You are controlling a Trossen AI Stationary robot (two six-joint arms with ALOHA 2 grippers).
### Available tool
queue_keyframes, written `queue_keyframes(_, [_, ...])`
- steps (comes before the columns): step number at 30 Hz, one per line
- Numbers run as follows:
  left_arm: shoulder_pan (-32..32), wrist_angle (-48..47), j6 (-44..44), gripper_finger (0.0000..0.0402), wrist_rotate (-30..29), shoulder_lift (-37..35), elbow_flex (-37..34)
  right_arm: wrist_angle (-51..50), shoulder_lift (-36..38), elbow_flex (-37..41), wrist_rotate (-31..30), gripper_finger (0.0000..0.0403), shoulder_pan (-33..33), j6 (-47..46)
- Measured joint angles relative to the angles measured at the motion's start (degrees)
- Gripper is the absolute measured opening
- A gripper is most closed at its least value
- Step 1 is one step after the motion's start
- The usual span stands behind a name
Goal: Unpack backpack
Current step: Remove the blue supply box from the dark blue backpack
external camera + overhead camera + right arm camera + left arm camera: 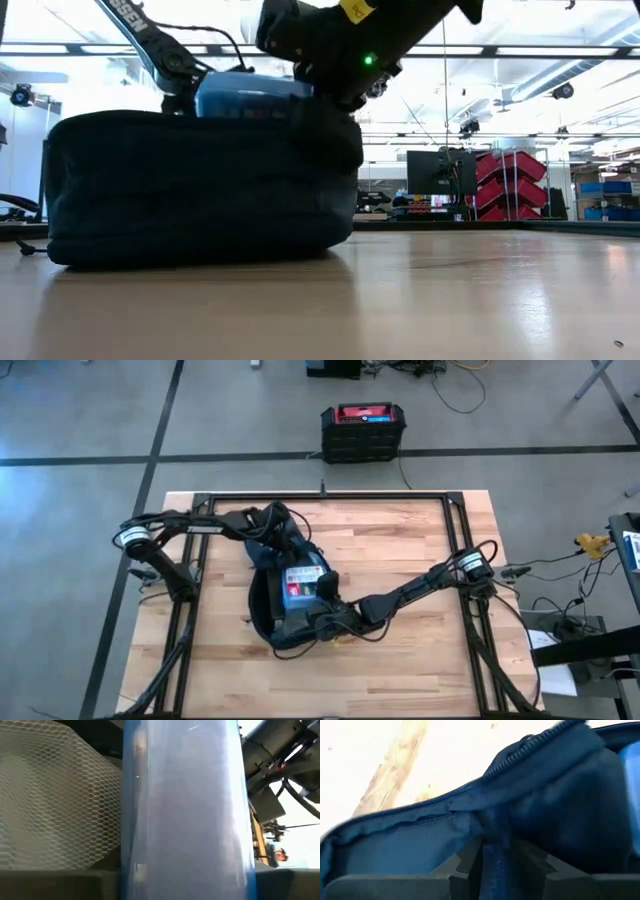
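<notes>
The left arm reaches in from the left edge of the wooden surface (400, 560), and its end effector (272, 532) sits at the far rim of the backpack (262, 605); in the left wrist view its fingers (465, 862) pinch a fold of dark fabric just under the zipper (485, 775) — clenched on the backpack's edge. The backpack lies open slightly left of the surface's centre, a dark navy mound that from the low view fills the left half and hides most of what is inside it (190, 185). A blue box (303, 583) with a red label stands in the opening, its top showing above the fabric in the low view (245, 95). The right end effector (325, 592) is at the box's right side, reaching in from the arm that crosses the surface from its right edge; the right wrist view shows the box close up (185, 810) between that arm's fingers, with white mesh (55, 800) beside it — so it is grasping the box. Off the surface, on the grey floor beyond its far edge, stands a black crate (362, 432) with a red top. To the right of the surface, cables and a small yellow object (592, 543) lie near a stand.
</notes>
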State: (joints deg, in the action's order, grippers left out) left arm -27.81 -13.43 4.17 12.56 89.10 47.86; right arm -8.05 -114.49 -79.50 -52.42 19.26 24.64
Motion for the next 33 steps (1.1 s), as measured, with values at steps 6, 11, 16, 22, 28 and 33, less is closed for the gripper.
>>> queue_keyframes(6, [-0.09,-9.27,1.19,0.0080,-10.13,-10.54,0.00,-3.89,4.22,0.04,-2.97,0.0132,4.29,-2.63])
queue_keyframes(11, [0.06,-16.59,-2.04,0.0080,-16.34,-21.42,-0.02,-8.84,9.45,0.02,-7.60,0.0132,8.10,-5.64])
queue_keyframes(16, [2.15,-17.18,-8.49,0.0080,-16.33,-32.43,-4.52,-26.59,15.09,0.02,-15.28,0.0132,9.90,-16.43])
queue_keyframes(22, [9.74,-15.22,-17.00,0.0080,-16.01,-43.82,-14.53,-58.00,18.02,1.86,-14.62,0.0132,7.41,-48.06])
queue_keyframes(28, [19.71,-11.94,-25.98,0.0080,-17.41,-51.49,-21.36,-65.34,18.16,9.43,-11.86,0.0132,5.15,-58.59])
queue_keyframes(33, [26.45,-11.58,-29.10,0.0080,-18.69,-54.23,-20.61,-62.40,18.07,15.99,-7.92,0.0132,2.57,-58.75])
